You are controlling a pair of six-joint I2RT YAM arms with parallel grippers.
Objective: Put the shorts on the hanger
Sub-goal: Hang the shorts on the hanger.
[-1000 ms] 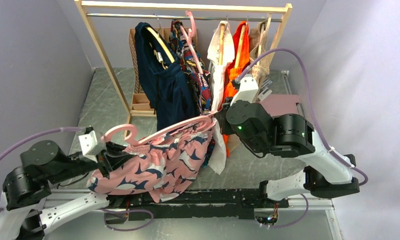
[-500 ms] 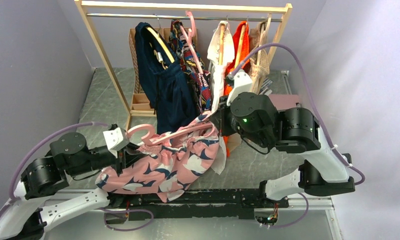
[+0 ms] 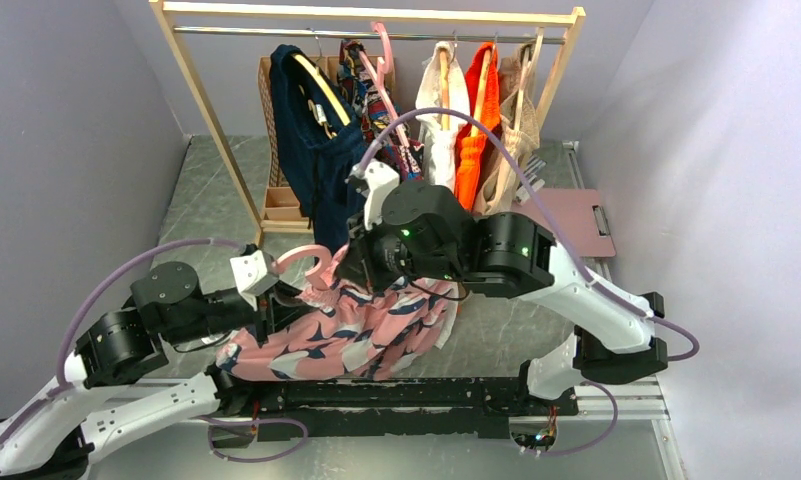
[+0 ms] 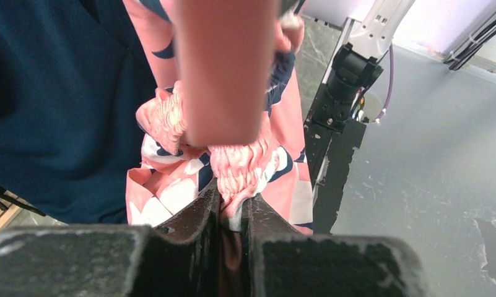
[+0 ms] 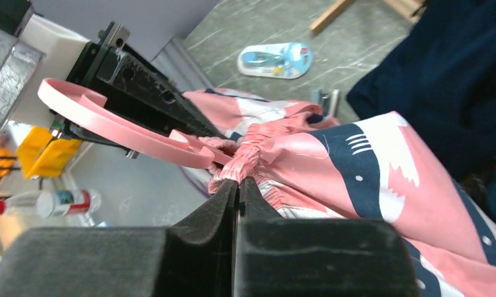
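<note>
Left gripper (image 4: 233, 201) and right gripper (image 5: 239, 185) both clamp shorts (image 3: 366, 330) waistband; hanger (image 5: 118, 125) axis runs left-right, hook leftward.

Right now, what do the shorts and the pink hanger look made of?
The shorts: thin soft cloth, matte, printed; it drapes in folds and the waistband is gathered, probably elastic. The hanger: looks like moulded plastic, pale pink, smooth with slight sheen; a thin rigid curved hook.
</note>
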